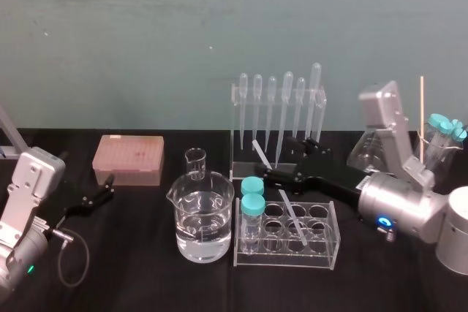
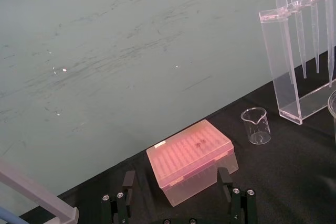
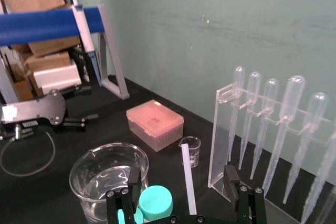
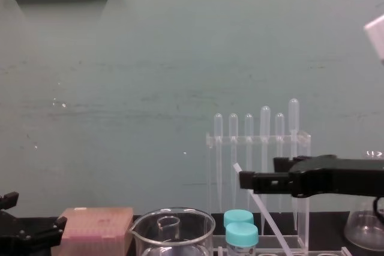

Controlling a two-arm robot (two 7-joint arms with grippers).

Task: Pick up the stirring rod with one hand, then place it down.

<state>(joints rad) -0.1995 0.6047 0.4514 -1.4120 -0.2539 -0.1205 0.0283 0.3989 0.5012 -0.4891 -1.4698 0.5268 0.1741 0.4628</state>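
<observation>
Black bench holds the tube rack at 3 o'clock of the beaker; the stirring rod stands tilted in it. I think the right gripper should close its fingers gently on the free upper part, then lift along the lean. It reaches level from 3 o'clock, fingers wide open on either side of the rod. At 9 o'clock the left gripper rests, fingers open.

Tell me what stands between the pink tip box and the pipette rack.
A small glass beaker stands between the pink tip box and the pipette rack, clearest in the left wrist view.
</observation>
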